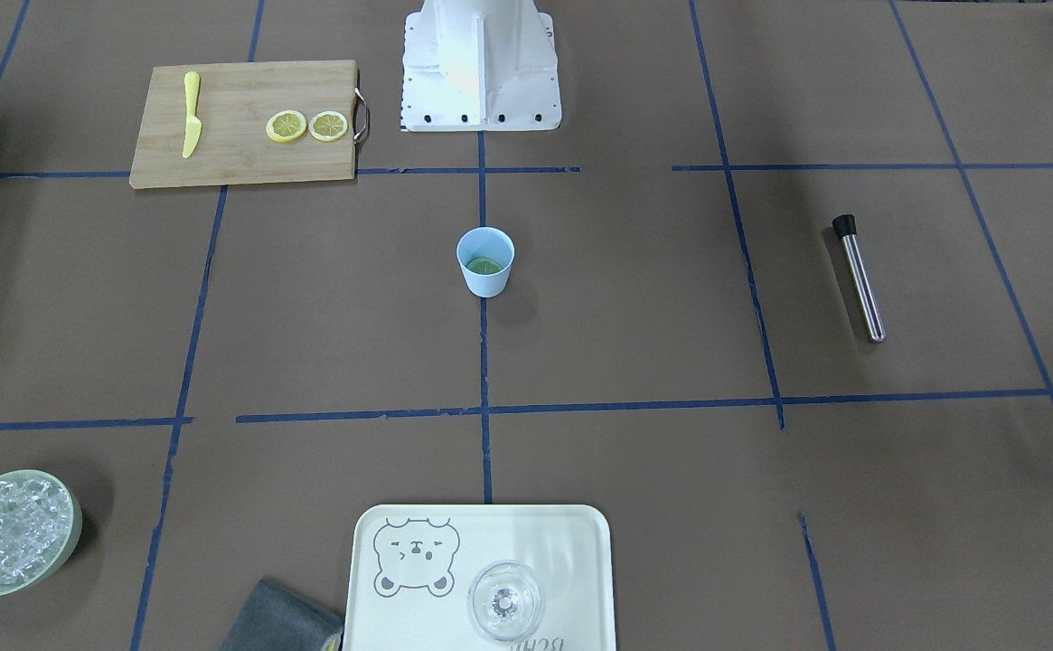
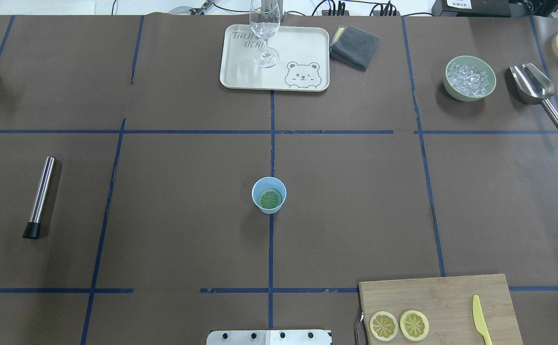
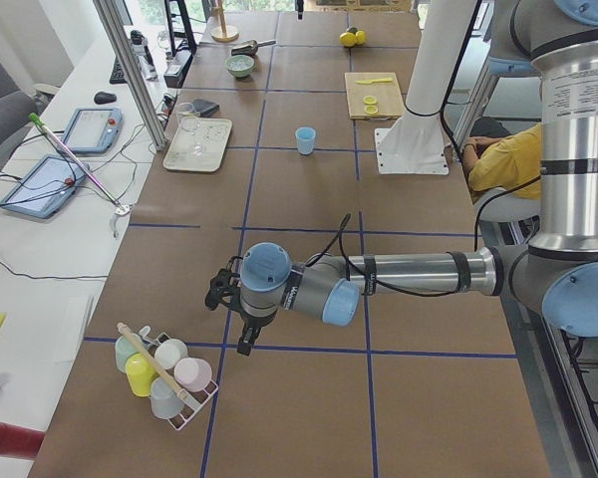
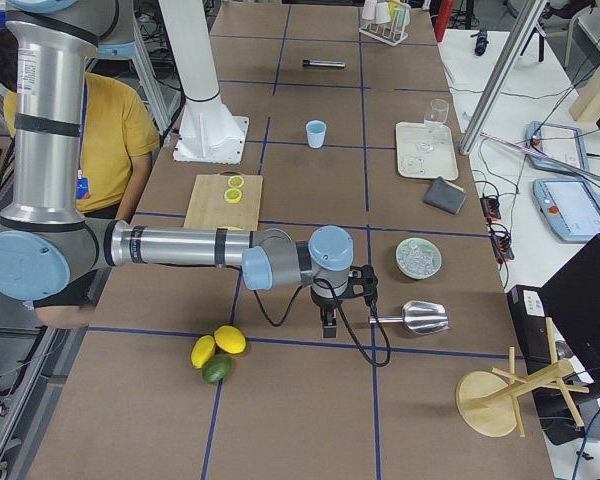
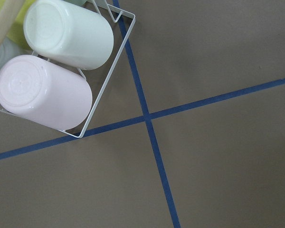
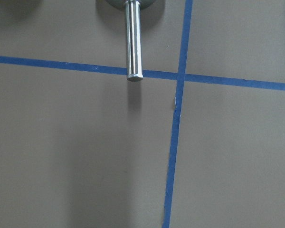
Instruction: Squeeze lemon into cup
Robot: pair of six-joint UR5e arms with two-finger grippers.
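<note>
1. Nearest the robot's base, on its right, the cutting board (image 2: 444,297) lies flat at the edge of the surface. Two lemon slices (image 2: 383,325) sit face up on it, side by side and almost touching. The yellow knife (image 2: 481,326) lies apart to their right.
2. In the middle of the surface, the cup (image 2: 269,195) stands upright on a blue tape line, well apart from the board. A slice (image 2: 270,199) lies flat in its bottom and looks greenish to me inside the blue wall.
3. Level with the cup but far out on the left, a steel rod (image 2: 40,196) with a black cap lies on its side.
4. Along the far edge I see the tray (image 2: 302,48) carrying a clear stemmed glass (image 2: 265,24). A grey cloth (image 2: 354,46) is just beside the tray, then the bowl of ice (image 2: 448,84) and the metal scoop (image 2: 532,84).
5. The left fingers (image 3: 245,344) hang over the left end of the surface, just beside a wire rack of cups (image 3: 169,383). I cannot tell whether they are spread or closed.
6. The right fingers (image 4: 327,328) hang over the right end, near the scoop's handle. I cannot tell their state either.
</note>
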